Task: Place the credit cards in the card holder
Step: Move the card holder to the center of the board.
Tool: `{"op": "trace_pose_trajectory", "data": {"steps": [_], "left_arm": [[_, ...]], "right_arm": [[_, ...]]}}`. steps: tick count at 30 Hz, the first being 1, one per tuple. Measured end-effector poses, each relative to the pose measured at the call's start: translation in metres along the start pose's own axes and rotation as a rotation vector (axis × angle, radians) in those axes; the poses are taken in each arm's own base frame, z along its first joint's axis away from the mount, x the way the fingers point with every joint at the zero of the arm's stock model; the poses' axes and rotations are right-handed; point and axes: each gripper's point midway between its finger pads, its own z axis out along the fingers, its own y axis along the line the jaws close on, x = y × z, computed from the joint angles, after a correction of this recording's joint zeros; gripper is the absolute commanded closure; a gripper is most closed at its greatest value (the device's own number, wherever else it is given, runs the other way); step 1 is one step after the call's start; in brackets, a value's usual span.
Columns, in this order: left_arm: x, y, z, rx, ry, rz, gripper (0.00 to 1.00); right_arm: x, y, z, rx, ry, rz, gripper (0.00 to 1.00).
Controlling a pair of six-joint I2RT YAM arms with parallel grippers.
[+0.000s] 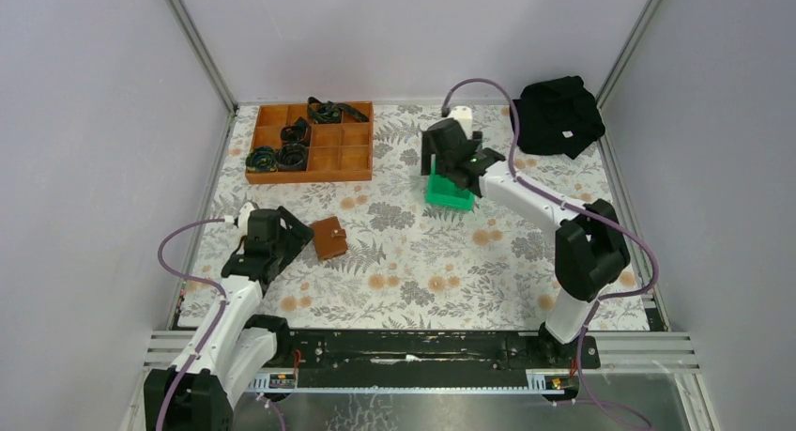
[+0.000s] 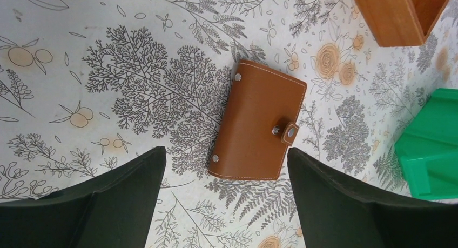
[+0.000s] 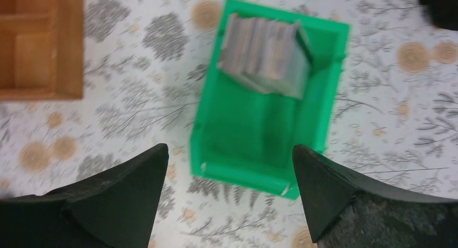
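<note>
The card holder (image 2: 258, 121) is a small brown leather wallet, folded shut with its snap tab unfastened, lying flat on the patterned cloth (image 1: 328, 237). My left gripper (image 2: 227, 164) hovers just short of it, open, with nothing between the fingers. A stack of grey credit cards (image 3: 266, 54) stands in the far end of a small green bin (image 3: 243, 134). My right gripper (image 3: 231, 161) hangs above the bin's near end, open and empty. From above, the right arm covers most of the bin (image 1: 449, 194) and hides the cards.
A brown wooden compartment tray (image 1: 312, 142) holding black coiled items sits at the back left; its corner shows in both wrist views. A black cloth bundle (image 1: 558, 115) lies at the back right corner. Grey walls enclose the table.
</note>
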Motion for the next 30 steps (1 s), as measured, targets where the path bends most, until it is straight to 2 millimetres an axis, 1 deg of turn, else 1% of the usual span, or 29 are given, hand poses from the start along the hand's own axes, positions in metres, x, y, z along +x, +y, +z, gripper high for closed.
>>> {"op": "trace_pose_trajectory", "data": {"steps": [1,3,5,9,11,15,17,18,19,21,24,26,30], "left_arm": [[0.002,0.001,0.001,-0.001,0.004,0.000,0.11],[0.006,0.004,0.003,-0.009,0.019,0.005,0.12],[0.012,0.007,0.006,-0.019,0.036,0.009,0.12],[0.017,0.011,0.009,-0.035,0.056,0.015,0.15],[0.018,0.011,0.010,-0.036,0.059,0.017,0.15],[0.020,0.012,0.013,-0.045,0.069,0.022,0.21],[0.021,0.014,0.015,-0.056,0.071,0.023,0.25],[0.021,0.014,0.016,-0.061,0.072,0.022,0.31],[0.021,0.016,0.017,-0.068,0.070,0.022,0.34],[0.021,0.018,0.019,-0.083,0.066,0.021,0.38],[0.019,0.022,0.022,-0.104,0.057,0.021,0.47],[0.019,0.024,0.024,-0.121,0.054,0.019,0.50],[0.023,0.034,0.030,-0.170,0.065,0.021,0.59]], "right_arm": [[-0.004,-0.013,0.005,0.022,0.001,0.019,0.07],[-0.010,-0.031,0.012,0.055,0.001,0.048,0.07],[-0.014,-0.041,0.016,0.069,0.005,0.064,0.07],[-0.023,-0.045,0.030,0.059,0.010,0.099,0.07],[-0.025,-0.047,0.038,0.057,0.019,0.112,0.08],[-0.027,-0.054,0.057,0.059,0.036,0.139,0.09],[-0.028,-0.057,0.066,0.059,0.044,0.151,0.10],[-0.028,-0.057,0.069,0.057,0.049,0.156,0.11],[-0.029,-0.058,0.072,0.056,0.051,0.161,0.11],[-0.030,-0.060,0.076,0.054,0.054,0.167,0.11],[-0.031,-0.060,0.080,0.044,0.061,0.175,0.12],[-0.031,-0.061,0.081,0.043,0.062,0.177,0.13],[-0.031,-0.062,0.084,0.035,0.069,0.183,0.13]]}}
